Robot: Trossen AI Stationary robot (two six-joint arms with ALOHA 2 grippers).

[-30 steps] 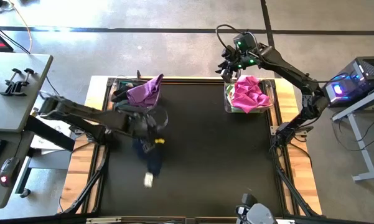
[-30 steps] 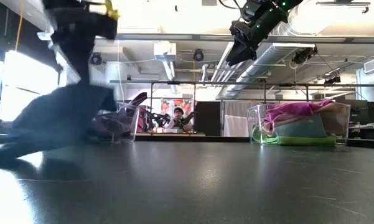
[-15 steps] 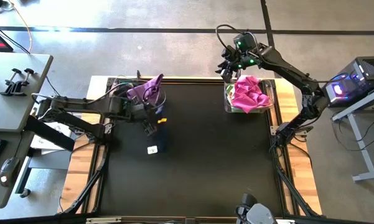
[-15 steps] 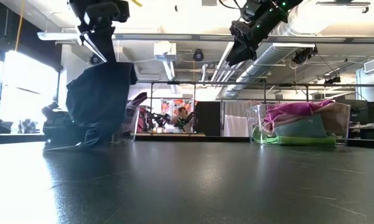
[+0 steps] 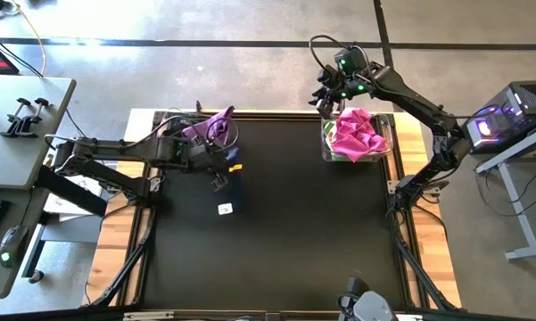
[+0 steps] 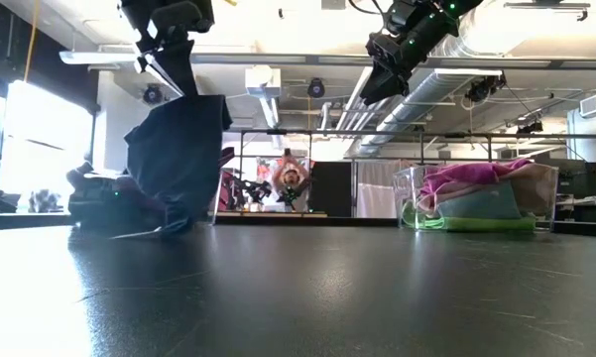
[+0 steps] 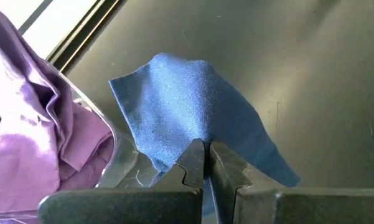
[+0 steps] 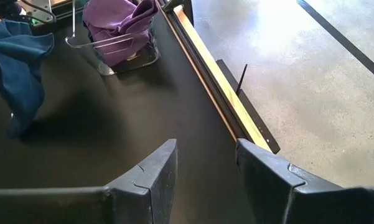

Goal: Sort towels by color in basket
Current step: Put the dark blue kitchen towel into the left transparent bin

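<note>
Your left end effector [image 7: 202,163] is clamped on the navy towel [image 5: 231,189], its two fingers pressed together over a fold of the cloth. It sits above the black surface [image 5: 285,232] just beside the left basket [image 5: 221,141], on the side nearer the middle of the surface. The navy towel hangs down from the grip, and in the low view its lower edge reaches the surface; its white tag [image 5: 224,209] shows at the bottom end in the high view.

The left basket is a clear container at the far left corner of the surface, and a purple towel [image 5: 207,127] is piled in it, spilling over the rim.

Your right end effector [image 5: 326,96] hovers high over the far right corner, its fingers standing apart with nothing between them. It is just beside the right basket [image 5: 385,134], which holds a magenta towel [image 5: 357,134] on top; the low view shows teal and lime cloth beneath it in the same container.
</note>
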